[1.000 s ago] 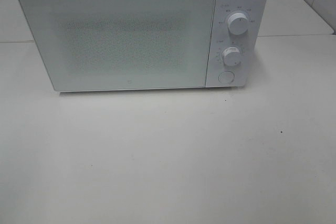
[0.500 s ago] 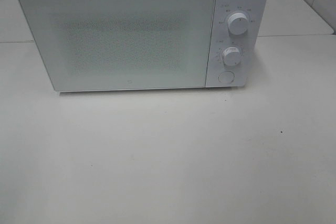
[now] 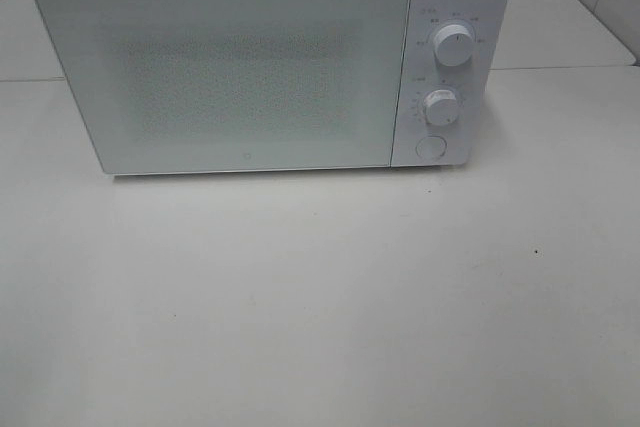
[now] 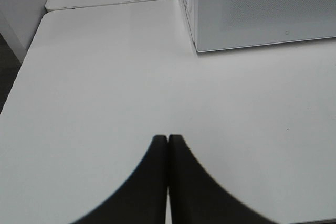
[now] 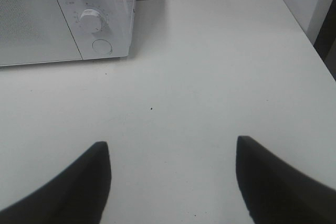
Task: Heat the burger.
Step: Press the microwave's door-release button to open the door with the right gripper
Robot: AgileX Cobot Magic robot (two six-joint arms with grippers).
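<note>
On white table (image 3: 320, 297), closed microwave (image 3: 230, 72) at the back, left fingers (image 4: 147, 182) pressed together, right fingers (image 5: 79, 187) wide apart, both empty.

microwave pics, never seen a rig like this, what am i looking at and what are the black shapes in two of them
This is a robot with two arms, each ending in a two-fingered gripper. One picture comes from a camera mounted high, facing a white microwave that is shut and stands on a white table. The other two come from cameras on the robot's wrists, so the black shapes are the grippers' own fingers. The left gripper has its fingers pressed together. The right gripper has them spread apart. Neither holds anything. No burger shows in any view, and whether it is inside the microwave cannot be told.
</note>
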